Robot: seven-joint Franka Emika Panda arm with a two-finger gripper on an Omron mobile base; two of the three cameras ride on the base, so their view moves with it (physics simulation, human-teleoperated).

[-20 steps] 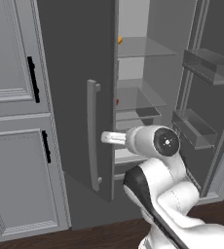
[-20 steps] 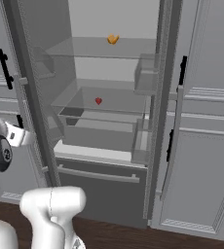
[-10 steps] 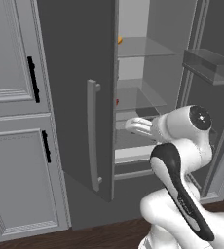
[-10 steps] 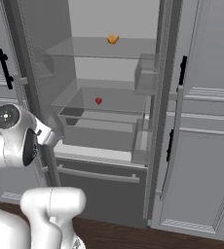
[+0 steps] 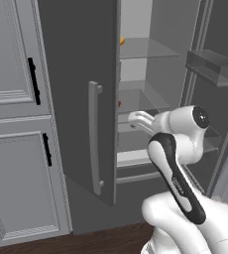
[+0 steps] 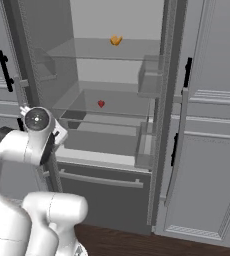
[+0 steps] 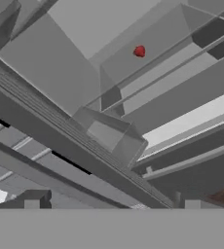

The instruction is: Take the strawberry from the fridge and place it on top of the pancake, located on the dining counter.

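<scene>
The fridge (image 6: pixel 112 145) stands with both doors open. A tiny red strawberry (image 6: pixel 101 103) lies alone on the middle glass shelf; it also appears as the strawberry (image 7: pixel 140 51) in the hand view and peeks past the left door edge as the strawberry (image 5: pixel 119 104). My gripper (image 5: pixel 135 119) hovers in front of the shelves, below and short of the berry, at the left side of the opening. Its light grey fingertips (image 7: pixel 33 199) stand wide apart, so the gripper (image 7: pixel 112 203) is open with nothing between them. The pancake and the dining counter are out of view.
The open left door with its long bar handle (image 5: pixel 93 141) is close beside the hand. The right door carries bins (image 5: pixel 212 64). An orange-brown lump (image 6: pixel 116 40) sits on the top shelf. A bottom drawer (image 6: pixel 102 180) lies under the shelves. Light grey cabinets (image 5: pixel 17 149) flank the fridge.
The arm has swung from the left door's handle side toward the fridge opening, bringing the hand closer to the shelves. The jaws have stayed open. The strawberry has not moved.
</scene>
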